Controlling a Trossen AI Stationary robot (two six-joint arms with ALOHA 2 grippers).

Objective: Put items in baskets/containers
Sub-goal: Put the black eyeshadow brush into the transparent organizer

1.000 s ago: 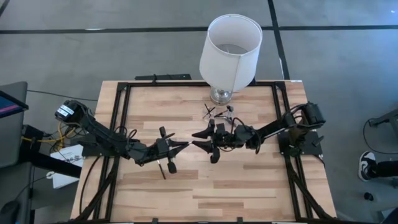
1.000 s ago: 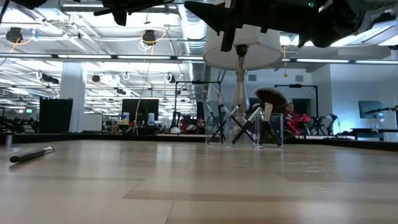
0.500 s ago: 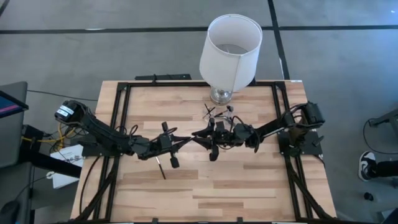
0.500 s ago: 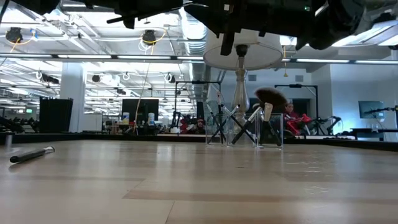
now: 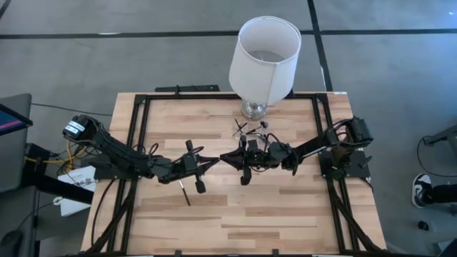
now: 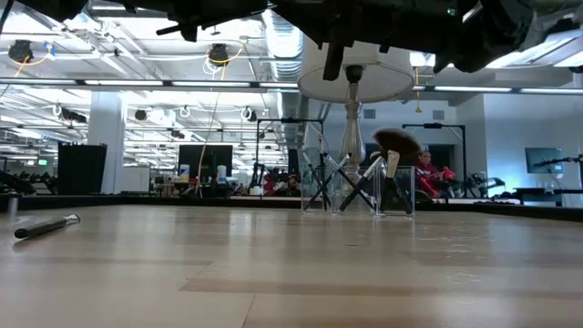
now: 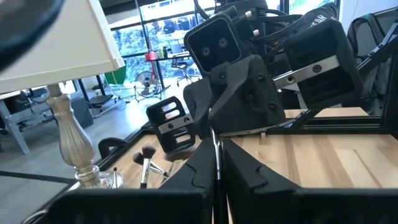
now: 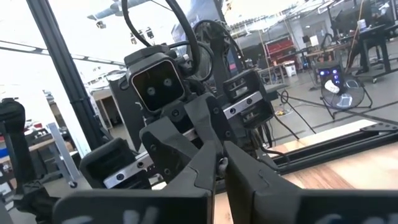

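Above the table's middle my left gripper (image 5: 214, 163) and my right gripper (image 5: 226, 158) meet tip to tip, both shut on one slim makeup brush (image 7: 215, 144) held level between them. Another brush (image 5: 186, 193) lies flat on the wood under the left arm, also seen in the low view (image 6: 46, 226). A clear container (image 6: 360, 191) near the lamp base holds several brushes standing and leaning, one with a wide fluffy head (image 6: 396, 141). My left gripper pinches the brush's thin handle (image 7: 216, 163) between its two fingers, coming level from the table's left, fingers along the handle. The brush is clear of the table. My right gripper pinches the same brush's other end (image 8: 221, 165) between its two fingers, level from the table's right; which end it has is too small to tell.
A big white lampshade on a glass base (image 5: 264, 53) stands at the far edge, right behind the container (image 5: 250, 130). Black frame rails (image 5: 139, 143) run along the table's sides. Bare wood lies toward the near edge (image 5: 235, 221).
My right gripper's fingers, spread wide a second ago, have shut on the brush that my left gripper holds out. The brush on the table and the container have stayed where they were.
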